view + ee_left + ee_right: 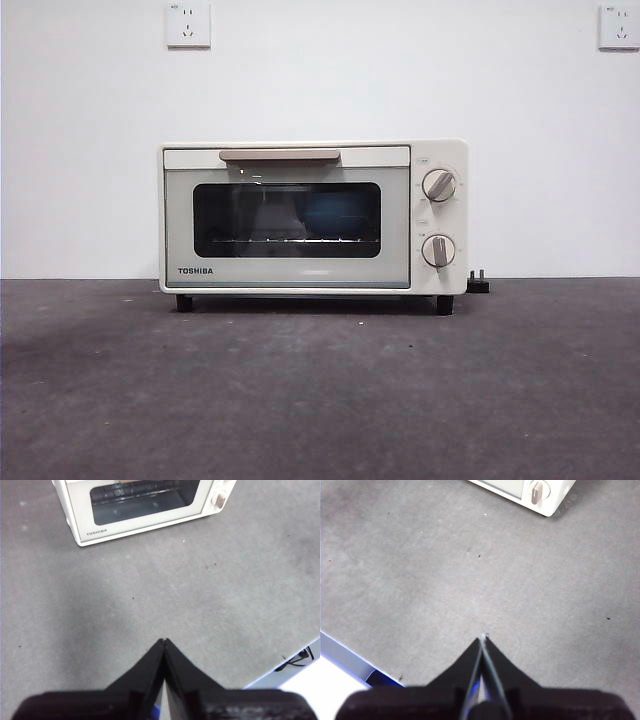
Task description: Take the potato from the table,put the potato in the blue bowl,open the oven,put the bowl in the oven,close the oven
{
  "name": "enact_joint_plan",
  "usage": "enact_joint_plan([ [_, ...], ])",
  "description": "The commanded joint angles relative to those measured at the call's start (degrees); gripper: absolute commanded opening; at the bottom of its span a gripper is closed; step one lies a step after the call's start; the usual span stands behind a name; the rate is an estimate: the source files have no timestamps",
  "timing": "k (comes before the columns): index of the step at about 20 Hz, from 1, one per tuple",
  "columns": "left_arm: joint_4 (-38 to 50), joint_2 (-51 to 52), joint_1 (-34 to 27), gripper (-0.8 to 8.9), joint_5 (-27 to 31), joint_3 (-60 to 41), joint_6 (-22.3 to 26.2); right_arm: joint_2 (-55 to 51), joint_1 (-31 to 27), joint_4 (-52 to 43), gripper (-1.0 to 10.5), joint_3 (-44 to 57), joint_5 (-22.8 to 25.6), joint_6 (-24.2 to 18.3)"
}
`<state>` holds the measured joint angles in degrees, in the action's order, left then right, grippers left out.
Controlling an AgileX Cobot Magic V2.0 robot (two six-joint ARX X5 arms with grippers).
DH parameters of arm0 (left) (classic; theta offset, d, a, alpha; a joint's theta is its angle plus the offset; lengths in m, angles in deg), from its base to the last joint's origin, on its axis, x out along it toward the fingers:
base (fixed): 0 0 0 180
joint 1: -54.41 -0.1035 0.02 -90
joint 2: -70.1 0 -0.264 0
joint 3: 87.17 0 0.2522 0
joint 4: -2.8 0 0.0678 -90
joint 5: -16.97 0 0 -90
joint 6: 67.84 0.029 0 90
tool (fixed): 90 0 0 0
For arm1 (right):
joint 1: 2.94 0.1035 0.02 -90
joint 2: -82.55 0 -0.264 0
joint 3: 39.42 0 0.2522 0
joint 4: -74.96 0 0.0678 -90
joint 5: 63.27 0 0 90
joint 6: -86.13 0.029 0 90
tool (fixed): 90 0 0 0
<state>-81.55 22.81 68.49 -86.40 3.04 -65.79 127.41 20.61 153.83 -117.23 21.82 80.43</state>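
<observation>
The cream-white oven [313, 217] stands at the back of the table [320, 400] with its door shut. Through the dark glass a blue rounded shape, the blue bowl [336, 213], shows inside on the rack. The potato is hidden from every view. My left gripper [164, 641] is shut with nothing in it, well above the table and back from the oven [140, 507]. My right gripper [483, 639] is also shut and holds nothing, with the oven's knob corner [539, 491] far ahead of it. Neither arm appears in the front view.
A black plug [478, 284] sits on the table behind the oven's right side. Two wall sockets [188, 24] hang on the white wall. The table's edge [285, 667] shows beside the left gripper, and another edge [350, 662] beside the right.
</observation>
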Motion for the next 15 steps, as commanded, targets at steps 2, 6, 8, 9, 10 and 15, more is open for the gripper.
enact_joint_plan([
  [2,-1.0,1.7,0.2,-0.04,-0.1,0.0,0.7,0.0,0.0,-0.1,0.0,0.6,0.9,-0.5],
  [6,-0.9,0.2,0.2,-0.04,-0.1,0.0,0.7,0.5,0.0,-0.5,0.0,0.6,0.9,-0.5],
  [8,-0.7,-1.7,0.2,-0.04,-0.1,0.0,0.7,0.8,0.0,-0.7,0.0,0.6,0.9,-0.5],
  [9,-0.3,-3.0,0.2,-0.04,-0.1,0.0,0.7,1.2,0.0,-0.7,0.0,0.6,0.9,-0.5],
  [10,0.0,-4.3,0.2,-0.04,-0.1,0.0,0.7,1.5,0.0,-0.7,0.0,0.6,0.8,-0.5],
  [15,4.7,-7.8,-0.8,-0.04,-0.1,0.0,0.7,3.2,0.0,-0.8,0.0,0.6,0.9,-0.5],
])
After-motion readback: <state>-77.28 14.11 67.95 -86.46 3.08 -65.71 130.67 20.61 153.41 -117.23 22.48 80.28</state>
